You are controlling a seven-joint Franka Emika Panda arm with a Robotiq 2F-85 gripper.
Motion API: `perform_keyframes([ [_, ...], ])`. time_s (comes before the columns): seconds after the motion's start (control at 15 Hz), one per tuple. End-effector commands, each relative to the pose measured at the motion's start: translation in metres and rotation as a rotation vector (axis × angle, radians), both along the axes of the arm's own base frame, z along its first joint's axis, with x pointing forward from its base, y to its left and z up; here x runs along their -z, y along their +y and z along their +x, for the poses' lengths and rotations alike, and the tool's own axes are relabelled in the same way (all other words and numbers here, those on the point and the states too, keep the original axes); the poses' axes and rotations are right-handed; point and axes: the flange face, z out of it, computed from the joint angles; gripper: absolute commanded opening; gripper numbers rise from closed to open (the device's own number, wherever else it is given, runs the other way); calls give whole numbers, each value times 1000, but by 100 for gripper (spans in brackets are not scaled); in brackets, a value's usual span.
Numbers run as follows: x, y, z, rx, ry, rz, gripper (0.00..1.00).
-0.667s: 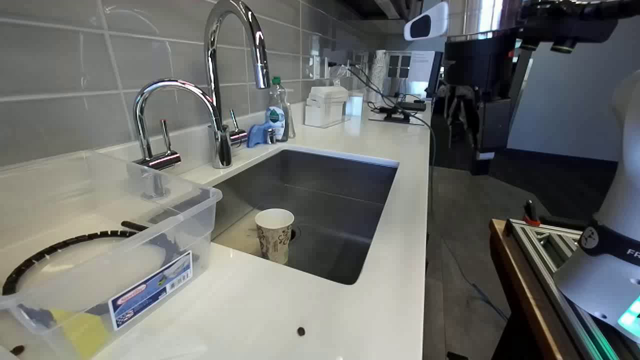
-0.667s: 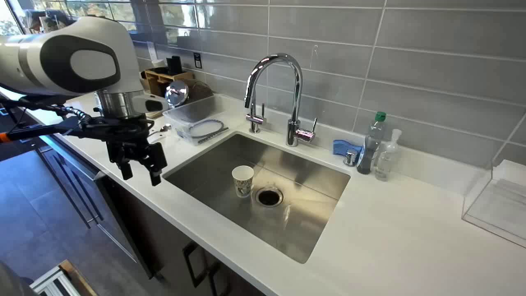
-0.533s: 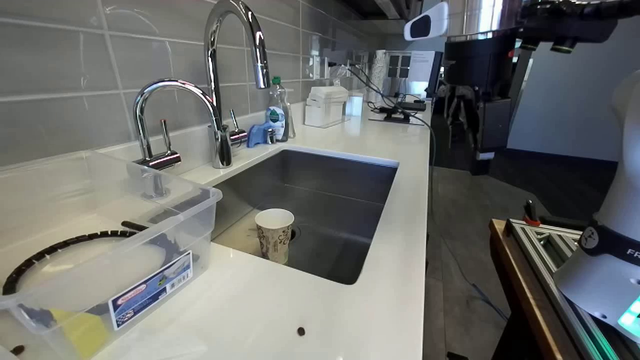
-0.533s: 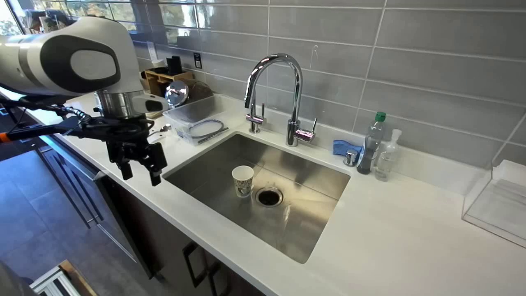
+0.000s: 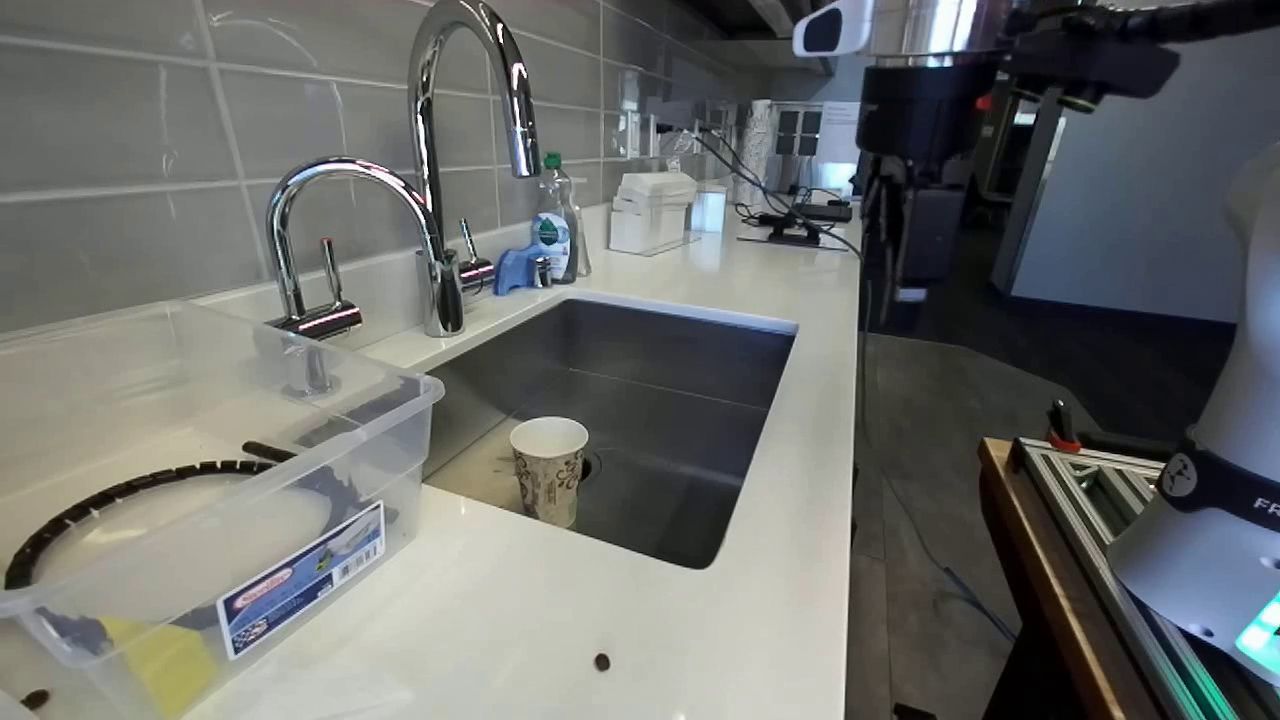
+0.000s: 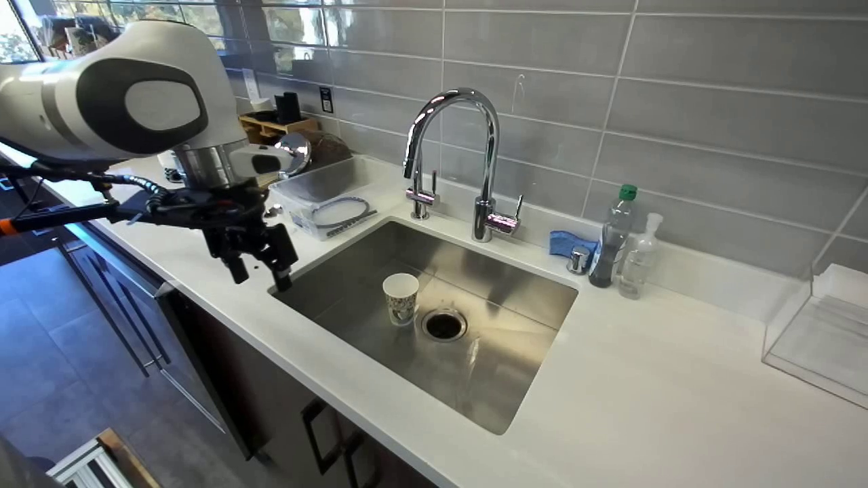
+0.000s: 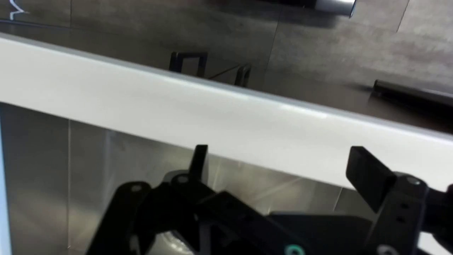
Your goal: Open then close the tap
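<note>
The tall chrome tap with the arched gooseneck stands behind the sink in both exterior views [image 5: 424, 130] [image 6: 491, 152]. Its side lever [image 6: 506, 218] sits low on the body, pointing up and outward. My gripper [image 6: 261, 276] is open and empty, over the counter by the sink's near corner, well apart from the tap. It also hangs at the right in an exterior view [image 5: 905, 292], fingers hard to make out there. In the wrist view my gripper's fingers [image 7: 279, 154] are spread wide over the counter edge and sink; the tap does not show there.
A shorter chrome tap [image 5: 283, 225] stands beside the tall one. A paper cup [image 6: 401, 301] stands in the sink [image 6: 502, 379]. A clear plastic bin [image 5: 410, 440] is beside the sink. A blue object [image 6: 568, 242], green-capped bottle [image 6: 614, 234] and pump bottle [image 6: 637, 264] stand behind the sink.
My arm and gripper have moved toward the sink, to the right in an exterior view and to the left in an exterior view. The tap and its lever have not moved.
</note>
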Motion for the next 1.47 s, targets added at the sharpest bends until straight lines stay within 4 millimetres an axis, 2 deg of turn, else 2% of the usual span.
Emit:
perform_keyframes([
  [0.0,-15,-45,37,88,-185,-20,100],
  [0.27,-38,-110,82,192,-406,13,100],
  [0.47,-35,-145,123,198,-526,110,100],
  [0.6,-28,-157,154,162,-587,162,100],
  [0.73,-23,-160,189,121,-656,200,100],
  [0.87,-19,-162,225,167,-665,229,100],
  [0.93,-27,-162,184,149,-662,217,100],
  [1.07,-21,-160,213,160,-661,224,100],
  [1.13,-19,-160,220,161,-660,222,100],
  [1.4,-19,-162,225,167,-663,220,100],
])
